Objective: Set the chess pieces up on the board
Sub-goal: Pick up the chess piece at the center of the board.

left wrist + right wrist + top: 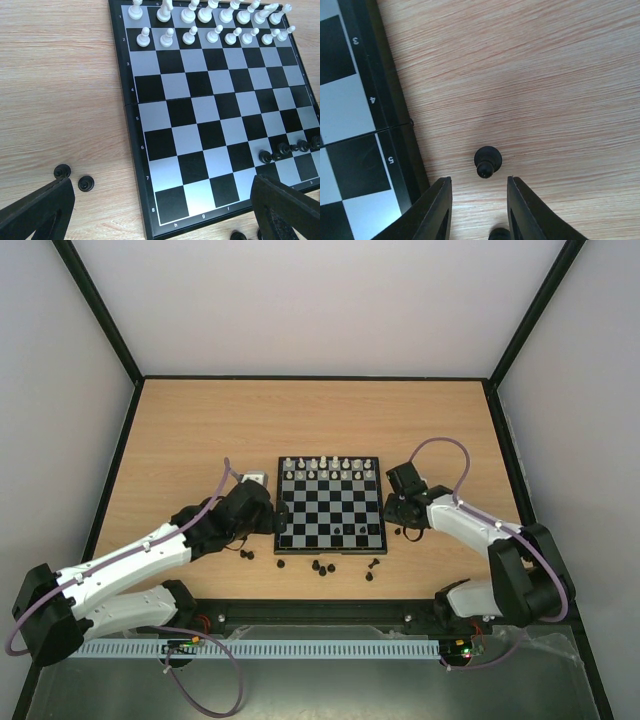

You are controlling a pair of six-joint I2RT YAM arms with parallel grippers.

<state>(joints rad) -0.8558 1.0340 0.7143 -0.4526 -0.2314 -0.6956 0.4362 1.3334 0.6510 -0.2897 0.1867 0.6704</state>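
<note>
The board (330,540) lies mid-table. White chess pieces (330,468) fill its two far rows, as the left wrist view (210,20) also shows. A few black pawns (287,149) stand on its near right part. Loose black pieces (320,566) lie on the table in front of it. My left gripper (262,512) is open and empty over the board's near left corner (131,130), fingers (40,210) wide apart. My right gripper (479,186) is open just right of the board, a standing black pawn (488,161) just beyond its fingertips. Another black piece (499,234) shows between its fingers.
Two loose black pieces (62,172) lie on the wood left of the board, with others at its front edge (237,235). A few more sit by the right gripper (410,532). The board's black rim (385,100) runs close to the right gripper's left finger.
</note>
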